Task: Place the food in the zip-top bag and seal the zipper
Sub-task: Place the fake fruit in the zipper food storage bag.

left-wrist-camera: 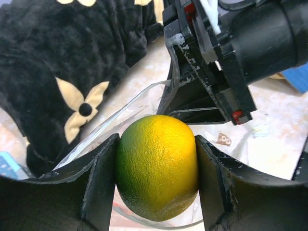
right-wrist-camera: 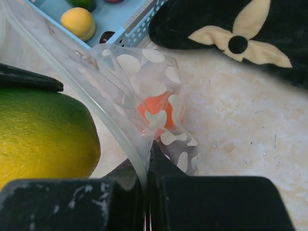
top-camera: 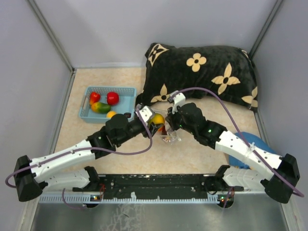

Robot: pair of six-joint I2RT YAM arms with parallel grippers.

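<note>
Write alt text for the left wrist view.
The left gripper holds a yellow-green toy fruit at the open mouth of the clear bag. The right gripper pinches its rim beyond, with a black flowered pillow behind.

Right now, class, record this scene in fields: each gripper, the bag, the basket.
left gripper: holds yellow-green toy citrus at zip-top bag mouth
right gripper: shut on bag edge
bag: unsealed, orange toy inside
blue basket: round red toy, smaller red toy, green toy, yellow toy
</note>
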